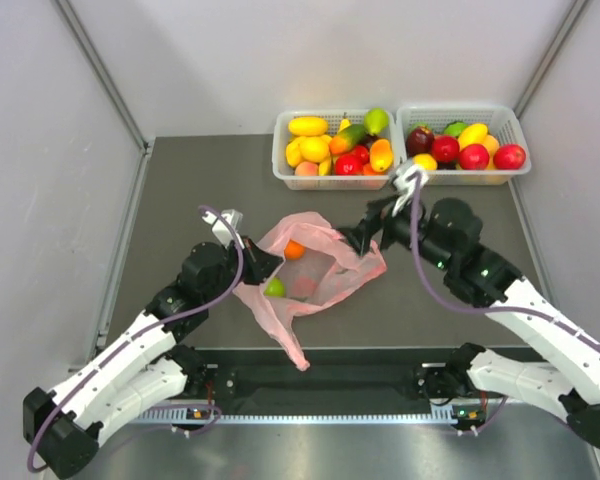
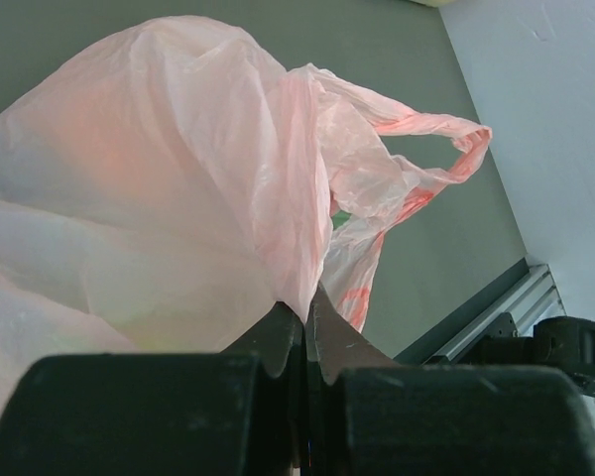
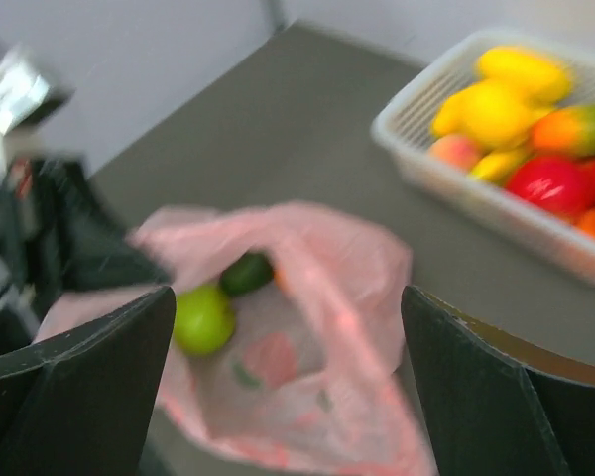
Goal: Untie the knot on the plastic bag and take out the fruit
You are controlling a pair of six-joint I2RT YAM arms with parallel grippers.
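Where the dark table meets the left arm's reach, the left gripper is pressed together on a fold of the plastic bag, with pink film pinched between its fingertips at the bag's left edge. The bag lies crumpled at mid-table, mouth gaping, one handle loop free. Inside it are a green fruit at the left and an orange fruit just behind. The right gripper hovers over the bag's right edge, jaws spread wide, gripping nothing. Two white baskets of assorted fruit stand at the far edge — apart from the bag.
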